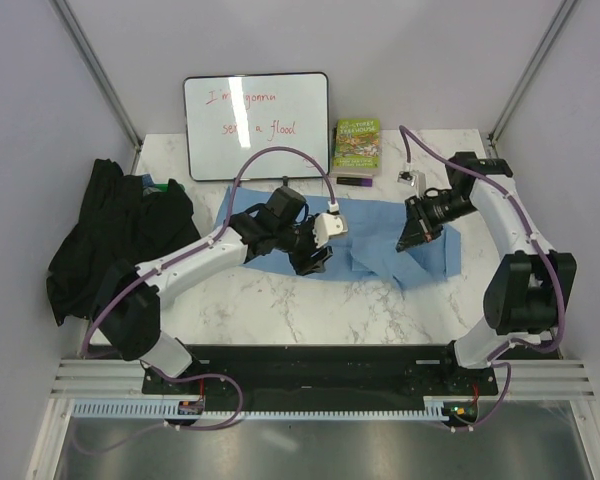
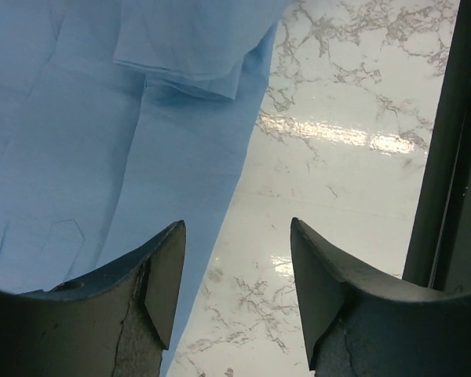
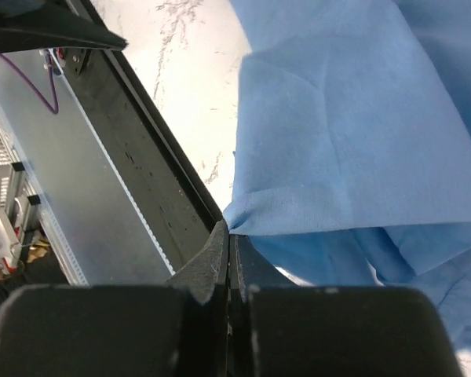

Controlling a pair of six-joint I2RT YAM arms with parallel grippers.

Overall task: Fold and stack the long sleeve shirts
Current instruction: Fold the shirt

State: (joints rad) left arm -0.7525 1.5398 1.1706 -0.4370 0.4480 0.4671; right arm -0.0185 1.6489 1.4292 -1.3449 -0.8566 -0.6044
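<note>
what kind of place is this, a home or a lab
Probably a robotics lab test cell: the marble-look table sits inside plain white panels, a handwritten whiteboard leans at the back, and a black mounting plate runs along the near edge.

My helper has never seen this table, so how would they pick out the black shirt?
Find the whiteboard standing at the back of the marble table. Left of it, at the table's left edge, lies the black shirt. It is a dark crumpled heap, whereas the blue shirt is spread out mid-table.
</note>
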